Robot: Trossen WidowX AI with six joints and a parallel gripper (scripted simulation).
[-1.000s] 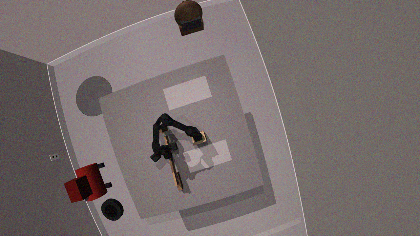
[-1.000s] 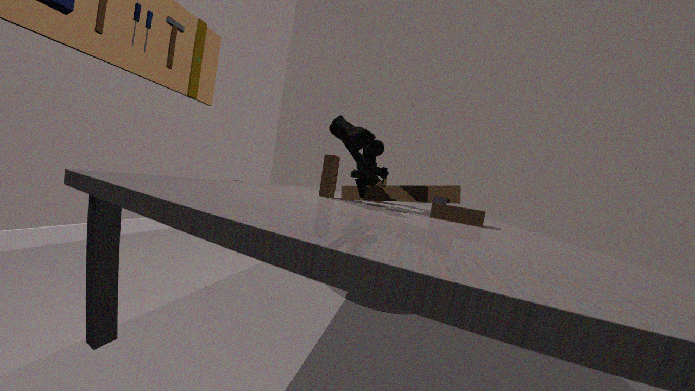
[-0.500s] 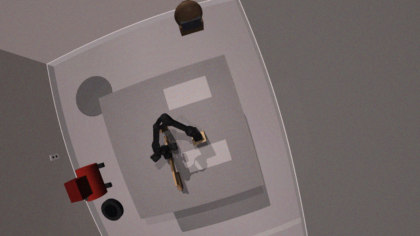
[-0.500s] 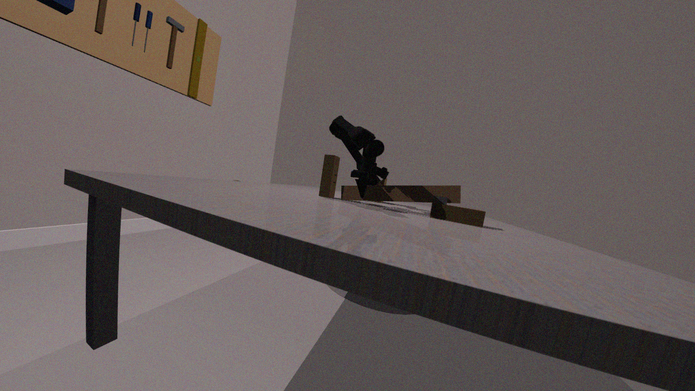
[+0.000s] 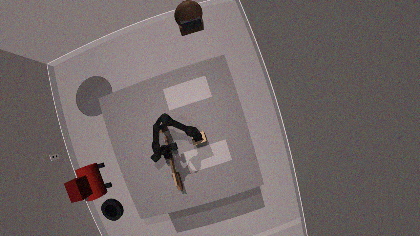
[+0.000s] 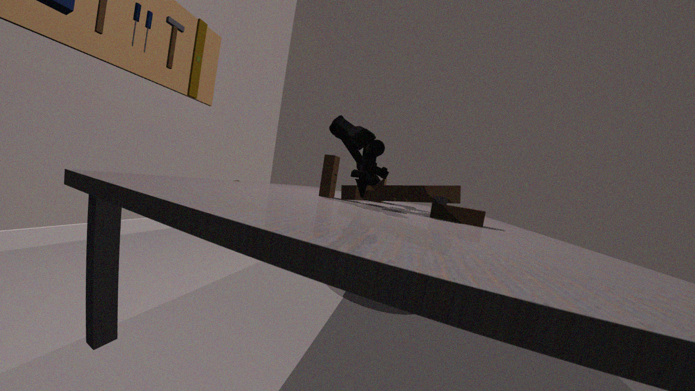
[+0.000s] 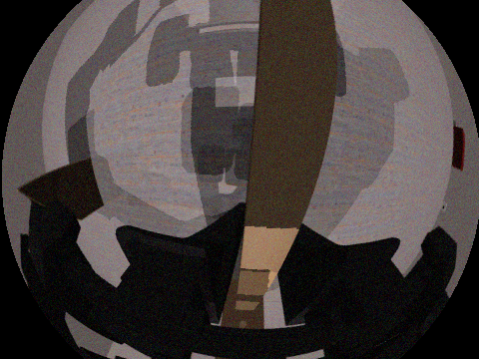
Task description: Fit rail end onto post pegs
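One table (image 6: 437,262) under all | rail (image 6: 412,193) runs from near the post (image 6: 328,176) to the block (image 6: 459,214), far end over it | my gripper (image 6: 361,187) is clamped across the rail toward its post end, fingers either side | pegs too small to tell

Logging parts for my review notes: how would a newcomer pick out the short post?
Find the black arm's gripper shut on the long rail on the table. Just left of the rail's end stands the post: the only upright wooden block; the footboard block lies low.
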